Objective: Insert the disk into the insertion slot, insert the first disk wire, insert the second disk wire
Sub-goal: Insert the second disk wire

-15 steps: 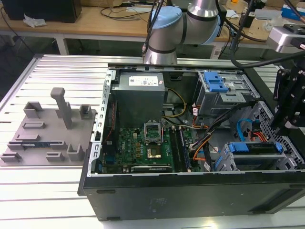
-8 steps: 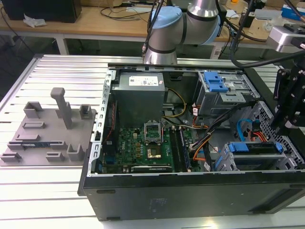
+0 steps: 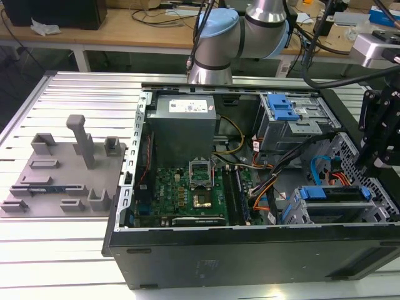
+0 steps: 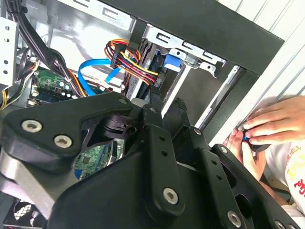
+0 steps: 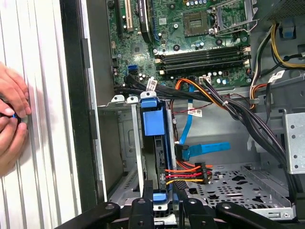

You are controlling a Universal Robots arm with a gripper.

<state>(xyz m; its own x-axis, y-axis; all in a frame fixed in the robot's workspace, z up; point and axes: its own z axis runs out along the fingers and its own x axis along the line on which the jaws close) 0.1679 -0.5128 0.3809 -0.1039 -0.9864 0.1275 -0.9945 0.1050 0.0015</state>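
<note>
Black linkage arms of the gripper (image 4: pixel 157 191) crowd the foreground in the second wrist view, bolted plates overlapping so that the fingertips are hidden; whether they are spread or pressed together I cannot tell. In the first wrist view the same black links (image 5: pixel 162 212) run along the frame's edge, cut off, directly in front of the disk (image 5: pixel 155 143).

That disk sits on edge inside the insertion slot (image 5: pixel 121 143), with its blue carrier tab facing out and only a thin strip of its body visible between the grey walls. In the exterior view the disk (image 3: pixel 331 192) shows as a blue bar at about four o'clock from the motherboard (image 3: pixel 187 194), in the low bay (image 3: pixel 294 212) near the case's front corner.

A bundle of red, yellow and black wires (image 5: pixel 183 174) ends in a connector just beside the disk's edge; whether it is fully seated is hard to make out. A flat blue cable (image 5: pixel 205 149) loops nearby, its plug end half hidden behind the bundle.

Outside the black case wall (image 5: pixel 74 95), a person's hands (image 5: pixel 12 119) are cut off by the frame, pinching something small and dark with a blue spot.
</note>
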